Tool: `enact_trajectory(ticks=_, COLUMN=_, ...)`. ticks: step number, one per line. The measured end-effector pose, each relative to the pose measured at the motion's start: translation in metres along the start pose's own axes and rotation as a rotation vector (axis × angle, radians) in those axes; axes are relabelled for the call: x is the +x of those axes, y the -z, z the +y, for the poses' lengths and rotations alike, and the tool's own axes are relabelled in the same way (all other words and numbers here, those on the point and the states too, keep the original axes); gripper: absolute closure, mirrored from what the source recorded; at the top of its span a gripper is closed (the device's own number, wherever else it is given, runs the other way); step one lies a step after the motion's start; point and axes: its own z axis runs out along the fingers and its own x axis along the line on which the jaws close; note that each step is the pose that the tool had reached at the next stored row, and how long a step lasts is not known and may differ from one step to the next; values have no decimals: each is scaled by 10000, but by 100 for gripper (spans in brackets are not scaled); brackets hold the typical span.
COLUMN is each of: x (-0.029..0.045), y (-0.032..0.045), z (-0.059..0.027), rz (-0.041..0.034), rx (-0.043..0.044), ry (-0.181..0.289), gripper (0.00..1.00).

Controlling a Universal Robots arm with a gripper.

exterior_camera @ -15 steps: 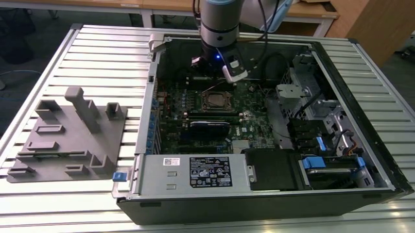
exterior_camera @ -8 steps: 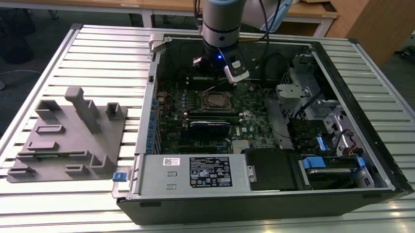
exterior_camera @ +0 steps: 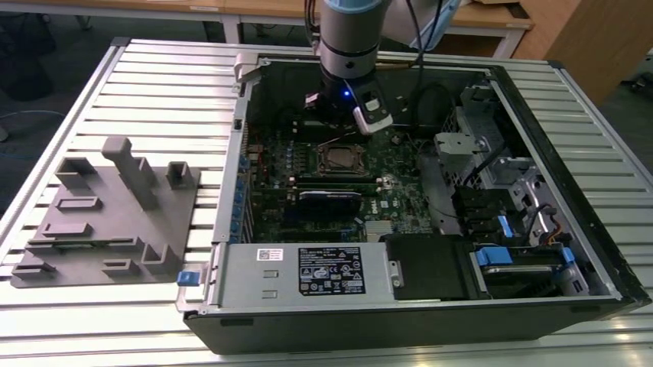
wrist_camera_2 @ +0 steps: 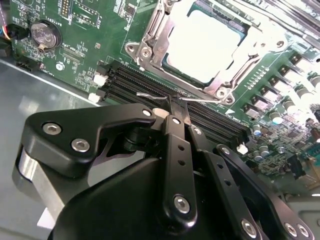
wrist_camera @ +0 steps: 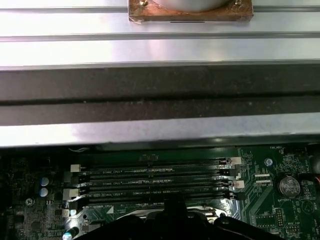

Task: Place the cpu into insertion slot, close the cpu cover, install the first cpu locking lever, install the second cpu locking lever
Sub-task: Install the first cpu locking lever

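Slatted aluminium table (exterior_camera: 122, 84), carrying the items below, listed from the exterior view's left to its right.

1. Grey moulded fixture block (exterior_camera: 112, 222), with upright posts and shallow pockets. It lies flat on the slats, just beside the case.

2. Open computer case (exterior_camera: 408, 325), lying on its side with the interior exposed.
 - Power supply (exterior_camera: 306, 271), silver with a black label, at the near wall.
 - Green motherboard (exterior_camera: 403, 180) behind it.
 - Coin cell battery (wrist_camera_2: 44, 34) on the board, well apart from the socket.

3. Insertion slot (exterior_camera: 342, 159), near the board's middle.
 - The cpu (wrist_camera_2: 202, 42) sits inside it, pale top face up.
 - The cpu cover (wrist_camera_2: 150, 47) lies flat on the socket, its silvery frame surrounding the chip.

4. Black memory slots (wrist_camera_2: 135, 82), in parallel rows just beside the socket.

5. Arm (exterior_camera: 347, 38), descending from the far side of the case. The gripper (wrist_camera_2: 176, 105) hangs low over the memory slots next to the socket.
 - Its fingers (wrist_camera_2: 172, 135) are pressed together.
 - The tips meet at a thin silvery lever (wrist_camera_2: 150, 95) running along the slot rows.
 - Whether the lever is actually pinched cannot be told.

6. Drive bays (exterior_camera: 500, 256) with blue tabs, at the case's right end in the exterior view.
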Motion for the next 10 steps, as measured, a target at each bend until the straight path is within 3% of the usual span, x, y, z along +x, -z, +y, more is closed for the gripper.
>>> enact_trajectory(ticks=10, x=-23, y=-58, z=-11, rz=-1, rx=7, ry=-1, gripper=89)
